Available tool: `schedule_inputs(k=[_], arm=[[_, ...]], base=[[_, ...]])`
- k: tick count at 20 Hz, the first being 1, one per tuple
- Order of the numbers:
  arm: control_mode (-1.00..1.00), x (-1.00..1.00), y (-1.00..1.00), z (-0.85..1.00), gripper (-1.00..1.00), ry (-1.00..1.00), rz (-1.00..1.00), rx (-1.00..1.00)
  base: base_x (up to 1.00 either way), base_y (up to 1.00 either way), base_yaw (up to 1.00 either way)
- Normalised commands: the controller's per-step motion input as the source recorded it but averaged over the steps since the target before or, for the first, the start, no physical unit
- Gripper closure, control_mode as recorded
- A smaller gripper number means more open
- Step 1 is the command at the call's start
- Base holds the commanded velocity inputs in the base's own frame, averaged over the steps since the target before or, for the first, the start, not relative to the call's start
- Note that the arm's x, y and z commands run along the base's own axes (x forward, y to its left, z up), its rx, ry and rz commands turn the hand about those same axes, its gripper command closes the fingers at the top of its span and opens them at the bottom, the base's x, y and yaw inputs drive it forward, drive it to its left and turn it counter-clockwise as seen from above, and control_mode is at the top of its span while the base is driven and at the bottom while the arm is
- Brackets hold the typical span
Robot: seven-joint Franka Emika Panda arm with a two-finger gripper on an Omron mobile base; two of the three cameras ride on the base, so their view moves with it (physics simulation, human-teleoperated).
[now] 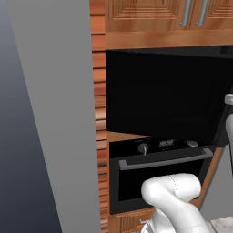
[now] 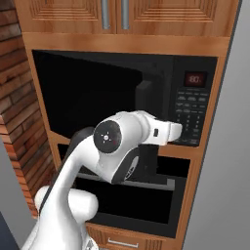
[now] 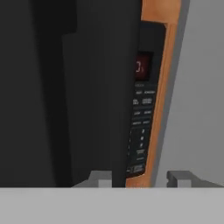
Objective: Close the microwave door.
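Red digits glowing on the small display (image 2: 195,78) at the top of the keypad panel (image 2: 190,114); too blurred to read, likewise the tiny button labels below. No brand lettering legible anywhere.

Microwave (image 2: 195,63) built into a wooden cabinet surround, above the oven (image 2: 146,200). Microwave door (image 2: 88,95) standing partly open, hinged at its left, glossy black face angled out toward the cameras, vertical bar handle (image 2: 145,105) at its free right edge, just left of the keypad panel. In the left base view, same door (image 1: 159,95) seen as a broad black slab covering the opening. In the hand view, door edge (image 3: 105,87) dark and upright, keypad panel (image 3: 142,113) and red display (image 3: 141,67) just to its right, then an orange wood strip (image 3: 164,87) and a grey wall (image 3: 201,87).

Gripper (image 3: 144,178) with two grey fingertips set well apart at the bottom of the hand view, nothing between them; left fingertip (image 3: 101,178) low in front of the door's edge, contact not discernible.

White arm (image 2: 132,134) crossing in front of the door handle and the oven's top in the right base view. Around: wooden upper cabinet doors with metal handles (image 2: 105,14), oven with knobs (image 1: 143,148) and a silver horizontal handle (image 1: 164,162), brick wall (image 2: 17,112) at left, tall grey panel (image 1: 59,113).
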Motion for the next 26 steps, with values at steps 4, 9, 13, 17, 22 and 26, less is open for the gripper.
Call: schedule_inputs(k=[4,9,13,17,22,26], arm=[[-1.00,1.00,0.00,0.00,-1.00,-0.19,0.09,0.01],[-1.00,1.00,0.00,-0.07,-1.00,-0.16,0.10,0.01],[-1.00,1.00,0.00,-0.06,-1.00,-0.11,0.11,0.00],[-1.00,1.00,0.00,-0.02,-1.00,-0.05,0.10,0.00],[-1.00,1.00,0.01,-0.11,-1.00,-0.01,0.08,0.00],[-1.00,1.00,0.00,-0.24,-1.00,0.00,0.03,0.00]], base=[[0.00,0.00,0.00],[0.00,0.00,0.00],[0.00,0.00,0.00],[0.00,0.00,0.00],[0.00,0.00,0.00],[0.00,0.00,0.00]])
